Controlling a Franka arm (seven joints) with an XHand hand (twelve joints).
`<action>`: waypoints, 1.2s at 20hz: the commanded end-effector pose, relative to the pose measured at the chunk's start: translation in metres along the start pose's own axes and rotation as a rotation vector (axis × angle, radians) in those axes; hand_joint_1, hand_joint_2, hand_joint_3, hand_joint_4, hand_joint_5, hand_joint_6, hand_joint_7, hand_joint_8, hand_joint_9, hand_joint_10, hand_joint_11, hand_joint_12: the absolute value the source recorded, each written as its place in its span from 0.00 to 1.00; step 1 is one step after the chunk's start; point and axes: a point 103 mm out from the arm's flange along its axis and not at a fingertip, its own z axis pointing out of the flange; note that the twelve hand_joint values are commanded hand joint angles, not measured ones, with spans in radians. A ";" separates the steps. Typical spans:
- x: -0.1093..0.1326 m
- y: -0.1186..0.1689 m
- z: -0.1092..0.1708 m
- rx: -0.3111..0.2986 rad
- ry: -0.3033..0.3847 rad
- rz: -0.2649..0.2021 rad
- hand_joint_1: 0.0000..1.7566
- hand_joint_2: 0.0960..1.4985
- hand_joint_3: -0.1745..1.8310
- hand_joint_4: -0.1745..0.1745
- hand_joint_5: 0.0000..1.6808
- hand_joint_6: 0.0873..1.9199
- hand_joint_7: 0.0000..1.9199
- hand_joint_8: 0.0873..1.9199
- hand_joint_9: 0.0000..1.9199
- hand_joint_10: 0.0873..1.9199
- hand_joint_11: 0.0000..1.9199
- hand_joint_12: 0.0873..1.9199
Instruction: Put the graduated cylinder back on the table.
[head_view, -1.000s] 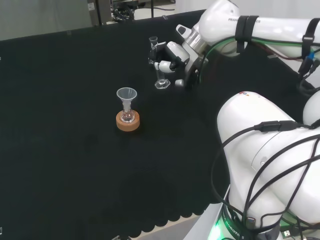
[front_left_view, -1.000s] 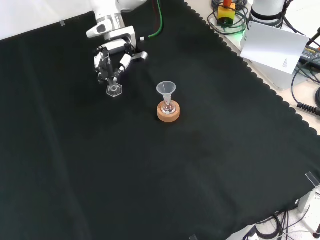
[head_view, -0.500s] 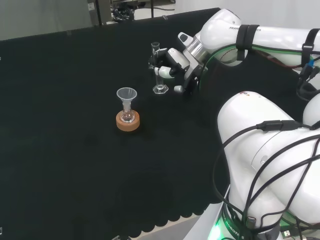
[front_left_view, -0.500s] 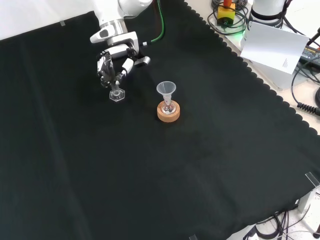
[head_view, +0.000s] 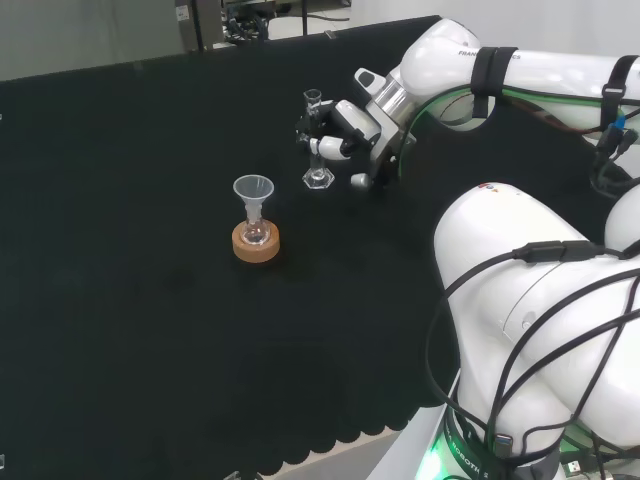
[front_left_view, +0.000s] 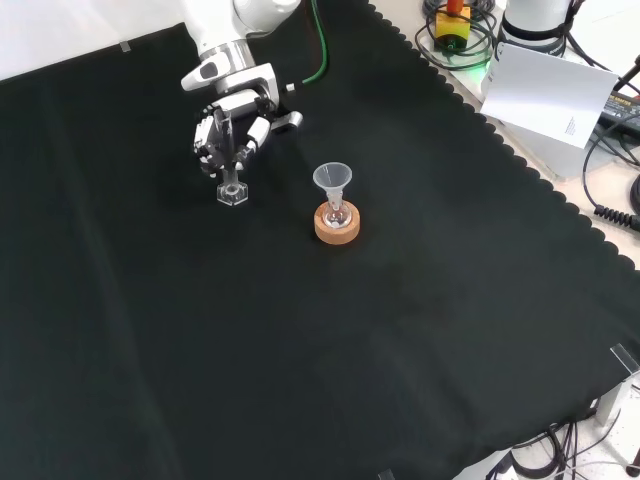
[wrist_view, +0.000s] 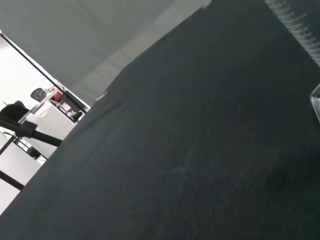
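The hand (front_left_view: 232, 125) has its fingers (head_view: 333, 148) curled round the graduated cylinder (front_left_view: 230, 172), which stands upright, long axis vertical, its base at or just above the table (front_left_view: 300, 330), directly beneath the fingers.

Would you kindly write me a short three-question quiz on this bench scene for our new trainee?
1. True or false: the hand has its fingers curled round the graduated cylinder.
2. What sits in the mouth of the small flask on the cork ring? A) stopper B) funnel C) pipette
3. In the front view, on which side of the cork ring is the cylinder?

Key: 1 true; 2 B, the clear funnel; 3 left.
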 end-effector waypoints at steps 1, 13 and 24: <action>0.002 -0.002 -0.003 0.048 -0.021 0.010 0.59 0.71 0.05 0.39 0.47 0.31 0.34 0.31 0.58 0.00 0.42 0.52; 0.022 0.005 -0.033 0.093 -0.042 0.037 0.51 0.65 0.00 0.31 0.20 0.11 0.11 0.33 0.34 0.00 0.08 0.70; 0.058 -0.010 -0.086 0.026 -0.112 -0.016 0.48 0.60 0.00 0.28 0.18 0.04 0.06 0.33 0.30 0.00 0.05 0.71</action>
